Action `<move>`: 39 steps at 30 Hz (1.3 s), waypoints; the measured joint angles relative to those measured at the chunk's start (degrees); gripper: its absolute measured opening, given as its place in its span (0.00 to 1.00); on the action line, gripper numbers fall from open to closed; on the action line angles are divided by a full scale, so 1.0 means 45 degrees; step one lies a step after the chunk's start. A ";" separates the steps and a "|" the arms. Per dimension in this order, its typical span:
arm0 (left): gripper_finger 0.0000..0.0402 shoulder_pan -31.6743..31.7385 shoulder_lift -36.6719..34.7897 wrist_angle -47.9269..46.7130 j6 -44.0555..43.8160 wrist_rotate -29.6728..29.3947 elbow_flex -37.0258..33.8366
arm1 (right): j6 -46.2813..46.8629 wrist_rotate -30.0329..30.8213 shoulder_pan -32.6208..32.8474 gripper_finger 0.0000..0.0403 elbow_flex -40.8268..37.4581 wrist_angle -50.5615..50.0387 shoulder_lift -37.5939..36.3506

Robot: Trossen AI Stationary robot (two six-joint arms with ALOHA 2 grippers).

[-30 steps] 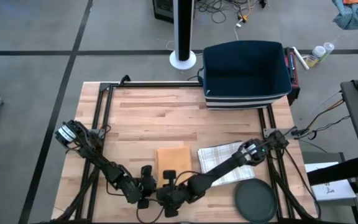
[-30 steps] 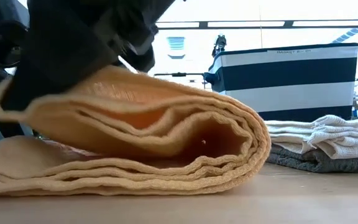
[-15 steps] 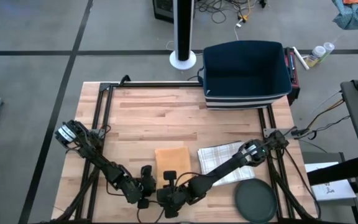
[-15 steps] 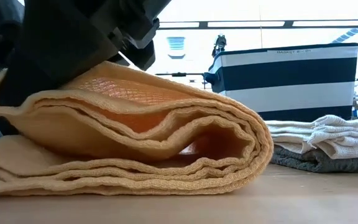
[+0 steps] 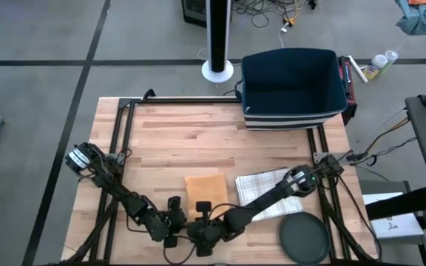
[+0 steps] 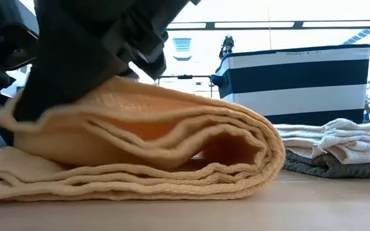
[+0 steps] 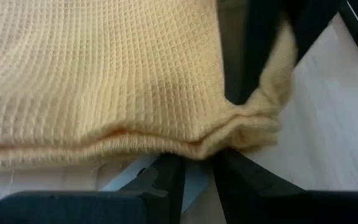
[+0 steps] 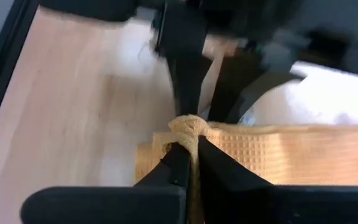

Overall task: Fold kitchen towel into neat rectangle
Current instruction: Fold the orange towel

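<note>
The yellow kitchen towel [image 5: 204,189] lies folded just beside the checked cloth [image 5: 266,183] on the counter [image 5: 176,137]; its top fold has sagged since a moment ago. Both the left gripper [image 5: 174,222] and the right gripper [image 8: 190,151] pinch its near edge, jaws almost closed, so release looks close

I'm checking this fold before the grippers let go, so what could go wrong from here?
1. The yellow towel bulges, its upper layers arched over a gap; it may spring open once released.
2. The right gripper pinches a bunched corner, which may stay crumpled instead of lying flat.
3. The left gripper holds the same near edge beside it; uneven release could skew the layers.
</note>
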 joint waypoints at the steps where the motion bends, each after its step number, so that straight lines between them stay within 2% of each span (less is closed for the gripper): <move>1: 0.19 -0.0009 -0.0049 -0.0106 0.0003 0.0043 0.0000 | 0.0119 -0.0148 -0.0001 0.05 -0.0101 -0.0003 0.0000; 10: 0.19 -0.0037 -0.1366 -0.2017 0.0237 0.0564 -0.0073 | 0.0588 -0.0175 -0.0003 0.23 -0.0402 0.0118 0.0000; 16: 0.19 -0.0019 -0.1800 -0.1630 0.0844 -0.0004 -0.0068 | 0.0590 -0.0175 0.0000 0.31 -0.0402 0.0100 0.0000; 21: 0.19 0.0089 -0.1766 -0.0914 0.1369 -0.0300 -0.0044 | 0.0590 -0.0175 -0.0005 0.35 -0.0402 0.0100 0.0000; 27: 0.19 0.0538 -0.1677 -0.0708 0.1852 -0.1305 -0.0037 | 0.0575 -0.0175 -0.0005 0.37 -0.0402 0.0110 0.0000; 34: 0.19 0.2008 -0.0659 -0.0929 0.2150 -0.0919 -0.0049 | 0.0593 -0.0079 -0.0005 0.39 -0.0402 0.0390 0.0000; 39: 0.19 0.2284 -0.0651 -0.1200 0.2097 -0.0901 -0.0084 | 0.0560 -0.0173 0.0142 0.42 -0.0305 0.0318 0.0000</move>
